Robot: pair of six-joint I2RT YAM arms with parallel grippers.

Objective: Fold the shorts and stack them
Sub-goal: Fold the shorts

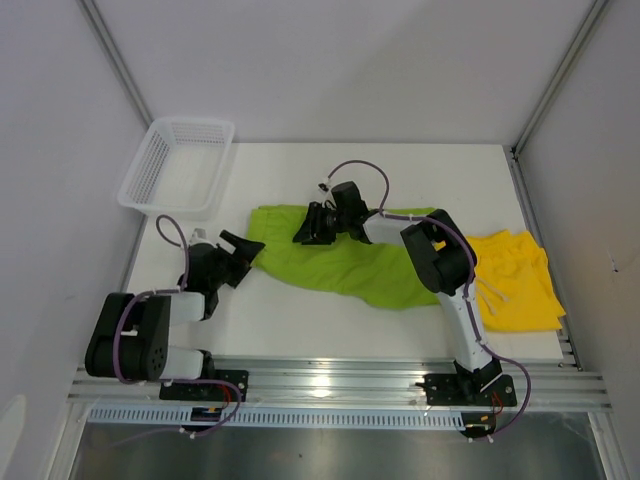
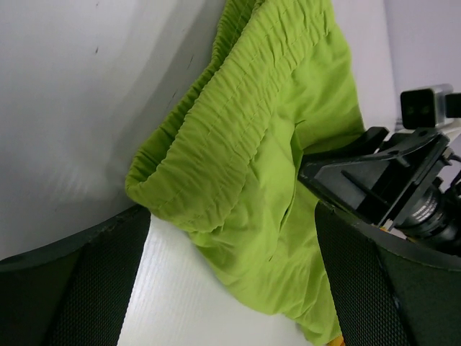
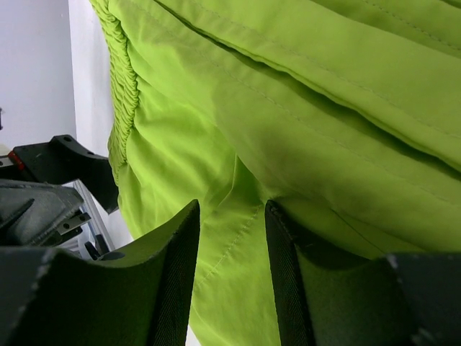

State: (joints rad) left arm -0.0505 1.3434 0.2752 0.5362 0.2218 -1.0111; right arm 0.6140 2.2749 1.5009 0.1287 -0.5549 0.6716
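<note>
Right pincer [image 3: 232, 209] straddling lime green shorts [image 1: 340, 265], left pincer [image 1: 238, 250] wide beside them

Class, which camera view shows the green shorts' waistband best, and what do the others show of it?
Left wrist: the waistband runs across it close up, gathers clear. The top view shows it small, at the green shorts' left end. The right wrist view catches only a strip at its left edge.
</note>
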